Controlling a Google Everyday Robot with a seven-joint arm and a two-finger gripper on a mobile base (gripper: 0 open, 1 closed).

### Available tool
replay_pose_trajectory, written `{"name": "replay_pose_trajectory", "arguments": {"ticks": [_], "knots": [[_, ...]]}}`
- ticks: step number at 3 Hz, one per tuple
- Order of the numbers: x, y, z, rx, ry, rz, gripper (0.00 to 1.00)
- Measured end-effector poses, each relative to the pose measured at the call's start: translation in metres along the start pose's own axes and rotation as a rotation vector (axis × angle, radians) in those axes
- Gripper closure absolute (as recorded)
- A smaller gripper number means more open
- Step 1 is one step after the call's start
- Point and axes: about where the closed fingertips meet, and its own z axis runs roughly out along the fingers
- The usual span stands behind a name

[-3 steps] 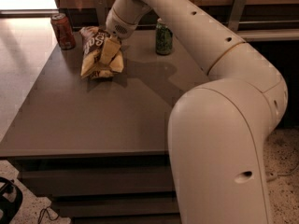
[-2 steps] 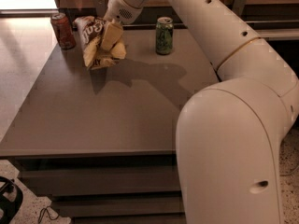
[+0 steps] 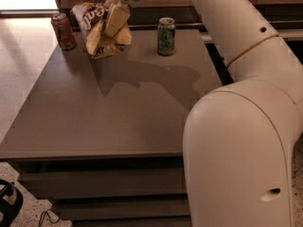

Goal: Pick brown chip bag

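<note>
Since the brown chip bag [image 3: 97, 34] looks light, crinkly and crushable, I judge mid-body the safest hold. The end effector [image 3: 116, 19] pinches it there, seemingly above the tabletop [image 3: 118, 117] at eleven o'clock. A red-orange soda can [image 3: 63, 30] stands at its nine o'clock, a green soda can [image 3: 166, 36] at three; neither obstructs.

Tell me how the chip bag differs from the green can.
The chip bag is crinkled, brown and pale yellow; the green can is a smooth green cylinder. The bag is wider than the can. The bag hangs tilted in the gripper, which is shut on it over the far left of the table; the can stands upright on the table, untouched. Both are near the table's far edge.
</note>
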Motion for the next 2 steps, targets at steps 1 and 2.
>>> {"name": "replay_pose_trajectory", "arguments": {"ticks": [1, 2], "knots": [[-0.0012, -0.0137, -0.0292, 0.057, -0.056, -0.008, 1.0], [-0.001, -0.014, -0.0298, 0.058, -0.057, -0.008, 1.0]]}}
